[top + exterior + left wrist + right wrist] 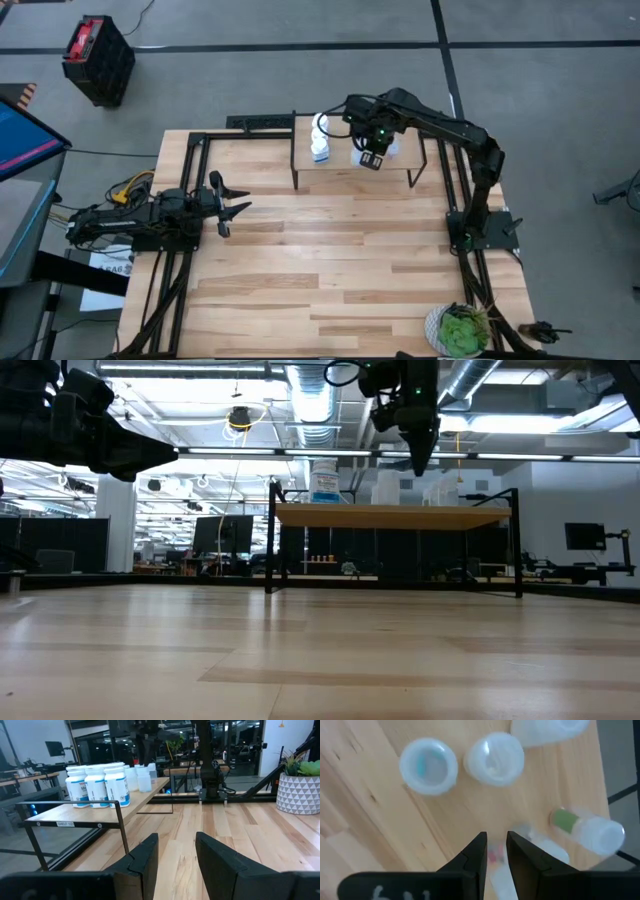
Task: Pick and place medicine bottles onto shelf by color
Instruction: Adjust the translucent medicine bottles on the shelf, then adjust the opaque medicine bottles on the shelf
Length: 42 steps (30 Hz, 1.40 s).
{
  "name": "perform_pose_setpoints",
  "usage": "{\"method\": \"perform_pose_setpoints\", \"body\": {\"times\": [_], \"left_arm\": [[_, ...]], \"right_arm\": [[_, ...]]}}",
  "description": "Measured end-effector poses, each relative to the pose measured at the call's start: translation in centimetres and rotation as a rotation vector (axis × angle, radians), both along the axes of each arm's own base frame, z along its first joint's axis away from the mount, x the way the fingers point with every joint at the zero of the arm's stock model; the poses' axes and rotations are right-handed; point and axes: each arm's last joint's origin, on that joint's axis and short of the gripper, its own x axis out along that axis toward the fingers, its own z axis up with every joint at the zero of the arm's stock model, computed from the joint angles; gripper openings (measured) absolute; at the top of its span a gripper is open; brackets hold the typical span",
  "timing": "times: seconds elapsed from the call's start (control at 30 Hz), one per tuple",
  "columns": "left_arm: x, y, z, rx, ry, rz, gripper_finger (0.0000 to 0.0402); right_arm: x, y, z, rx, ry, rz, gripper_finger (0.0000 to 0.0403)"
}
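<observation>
The shelf (345, 172) stands at the table's far middle. Larger white bottles (97, 785) stand on its left end (320, 140). Smaller translucent bottles (428, 766) (494, 759) stand on its right part. One with a green label (587, 827) stands upright there, and others stand right under my right gripper (495, 851). That gripper hangs over the shelf's right part (372, 158), pointing steeply down, its fingers a narrow gap apart with nothing between them. My left gripper (225, 205) waits open and level at the table's left.
A potted plant (460, 330) stands at the table's near right corner. The shelf's black legs (270, 535) and a black frame along the table's edges (190, 150) stand up from the top. The wide middle of the tabletop (340, 260) is bare wood.
</observation>
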Motion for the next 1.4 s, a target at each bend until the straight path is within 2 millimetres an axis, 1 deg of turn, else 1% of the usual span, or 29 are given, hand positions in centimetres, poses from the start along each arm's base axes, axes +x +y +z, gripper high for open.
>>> {"method": "perform_pose_setpoints", "body": {"times": [0.3,0.7,0.93,1.2,1.3,1.4], "left_arm": [[0.0,0.0,0.0,0.0,0.0,0.0,0.0121],[0.0,0.0,0.0,0.0,0.0,0.0,0.0121],[0.0,0.0,0.0,0.0,0.0,0.0,0.0121],[0.0,0.0,0.0,0.0,0.0,0.0,0.0121],[0.0,0.0,0.0,0.0,0.0,0.0,0.0121],[0.0,0.0,0.0,0.0,0.0,0.0,0.0121]], "right_arm": [[0.9,-0.5,-1.6,-0.025,-0.04,0.013,0.0097],[1.4,-1.2,-1.4,-0.094,-0.103,-0.001,0.0097],[1.6,-1.3,-1.3,-0.103,-0.126,0.0,0.0097],[1.5,-1.0,-1.2,-0.094,-0.109,-0.004,0.0097],[1.1,-0.8,-0.5,-0.085,-0.089,-0.004,0.0097],[1.2,-0.4,0.5,-0.1,-0.105,0.007,0.0097]]}}
